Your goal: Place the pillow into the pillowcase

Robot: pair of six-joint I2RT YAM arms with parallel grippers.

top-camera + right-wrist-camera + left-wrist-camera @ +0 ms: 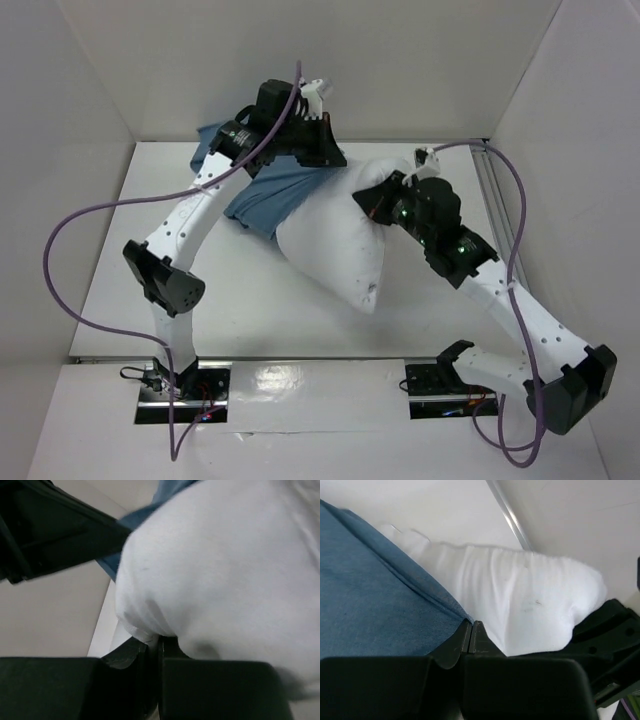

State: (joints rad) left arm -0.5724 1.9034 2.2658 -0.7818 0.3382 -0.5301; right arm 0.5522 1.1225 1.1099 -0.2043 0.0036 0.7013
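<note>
The pillow point(335, 240) is held up above the middle of the white surface point(250, 310), between the two arms, with one pointed corner towards the near edge and its plump far end towards the back right. The pillowcase point(262, 200) is bunched against the pillow's back-left side, touching it, and part of the cloth is hidden under the left arm's wrist. In the left wrist view the blue cloth fills the left half and its hemmed edge runs diagonally across the white fabric down to the fingertips. The left pincer point(471, 626) is closed with its jaws pressed together right at the end of that hem; it appears to pinch the pillowcase's edge, though the cloth between the tips is too thin to see clearly. From this view it cannot be told whether any of the pillow sits inside the pillowcase. The right pincer point(152, 641) is closed on a small fold of the pillow's white fabric, which bulges out just above the jaws, at the pillow's far right end. In the right wrist view a strip of blue cloth shows at the top, beyond the pillow, beside the black body of the left arm. A metal rail point(510, 515) runs along the surface's right side
</note>
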